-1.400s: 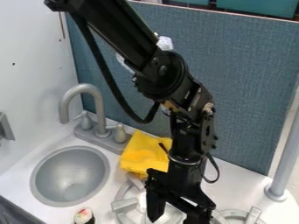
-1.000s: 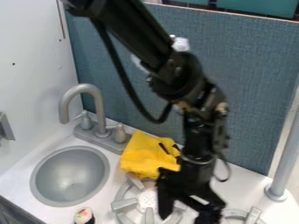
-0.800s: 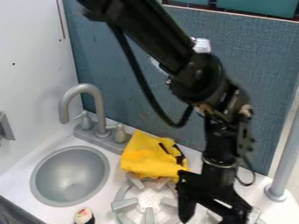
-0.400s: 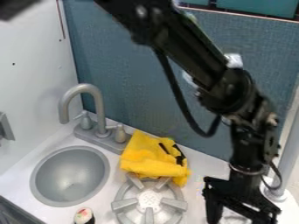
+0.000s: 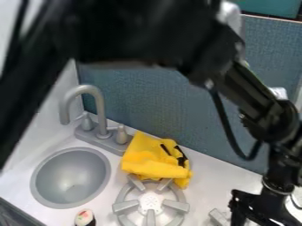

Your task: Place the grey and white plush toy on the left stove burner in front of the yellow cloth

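The fixed camera looks down at a steep slant over the white countertop (image 5: 213, 177); it faces the countertop's back edge and the upright blue-grey fabric panel (image 5: 159, 112), with the smooth white wall (image 5: 52, 118) at left; it is close, taking in the round grey sink basin (image 5: 70, 170); the black jointed arm (image 5: 147, 35) passes nearer the lens.

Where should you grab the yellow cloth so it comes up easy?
Probably a raised fold near its middle, pinched from above: the yellow cloth lies bunched up, and its near edge is right by the burner, so that side looks awkward.
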Controlling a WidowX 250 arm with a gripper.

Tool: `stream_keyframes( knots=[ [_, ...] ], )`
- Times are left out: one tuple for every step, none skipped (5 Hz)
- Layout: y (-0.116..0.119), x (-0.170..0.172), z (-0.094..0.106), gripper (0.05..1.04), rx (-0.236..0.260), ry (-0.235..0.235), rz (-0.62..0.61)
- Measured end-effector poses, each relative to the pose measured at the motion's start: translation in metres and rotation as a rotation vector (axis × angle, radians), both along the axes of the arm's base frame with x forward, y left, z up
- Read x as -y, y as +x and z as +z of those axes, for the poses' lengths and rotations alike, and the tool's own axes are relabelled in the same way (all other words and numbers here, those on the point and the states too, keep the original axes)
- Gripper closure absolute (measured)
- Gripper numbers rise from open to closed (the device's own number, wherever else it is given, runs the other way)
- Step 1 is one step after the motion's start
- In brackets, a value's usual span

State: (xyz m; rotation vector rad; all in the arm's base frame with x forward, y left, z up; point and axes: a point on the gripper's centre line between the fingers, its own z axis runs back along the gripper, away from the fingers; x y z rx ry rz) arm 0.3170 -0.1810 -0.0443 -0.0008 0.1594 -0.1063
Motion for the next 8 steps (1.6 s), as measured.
stream_keyframes(
  knots=[
    [0.009, 0.007, -0.023, 0.076, -0.053, 0.076, 0.006],
    [0.014, 0.007, -0.037, 0.111, -0.105, 0.125, 0.022],
    [0.004, 0.002, -0.039, 0.339, -0.148, 0.144, 0.009],
    [-0.009, -0.003, -0.014, 0.423, -0.155, 0.086, -0.039],
    [-0.01, -0.025, 0.016, 0.425, -0.087, -0.014, 0.003],
    [-0.018, -0.054, 0.045, 0.425, 0.002, -0.094, 0.057],
    [-0.036, -0.093, 0.06, 0.425, 0.053, -0.104, 0.151],
    [-0.035, -0.142, 0.054, 0.425, 0.075, -0.097, 0.315]
  ],
)
